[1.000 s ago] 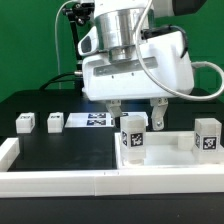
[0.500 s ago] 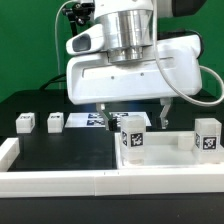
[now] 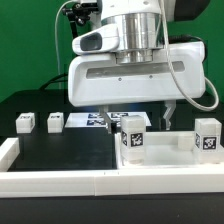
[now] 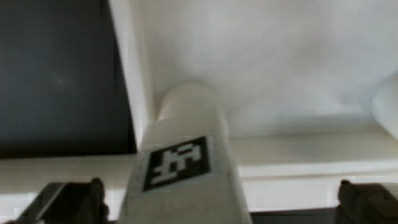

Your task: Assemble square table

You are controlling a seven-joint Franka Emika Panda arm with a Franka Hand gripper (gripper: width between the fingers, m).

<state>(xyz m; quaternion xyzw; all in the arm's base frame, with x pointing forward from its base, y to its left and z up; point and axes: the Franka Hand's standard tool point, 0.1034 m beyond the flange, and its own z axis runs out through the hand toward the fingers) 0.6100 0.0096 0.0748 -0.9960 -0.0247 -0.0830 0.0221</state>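
- On the black table [image 3: 60, 145], toward the exterior view's right, you see the white square panel [image 3: 165, 162] lying flat with a raised rim.
- One white leg [image 3: 133, 137] stands upright on the panel, at its corner nearest the middle of the table. It has a black-and-white tag on its side.
- Your gripper [image 3: 142, 120] hangs right over that leg. Its jaws are wide open, with one finger on each side of the leg.
- In the wrist view, the leg [image 4: 178, 150] sits between the two dark fingers [image 4: 71, 200]. It is much nearer one finger than the other. You can see a thin gap on the near side and a big gap on the far side, so the jaws hold nothing.
- A second leg [image 3: 207, 136] stands upright at the panel's edge on the exterior view's right.
- A third leg [image 3: 25, 122] and a fourth leg [image 3: 55, 122] sit on the table at the exterior view's left, well apart from the panel.
- The marker board [image 3: 92, 120] lies flat behind the gripper, partly hidden by it.
- The long white rail [image 3: 60, 180] runs along the front of the table.
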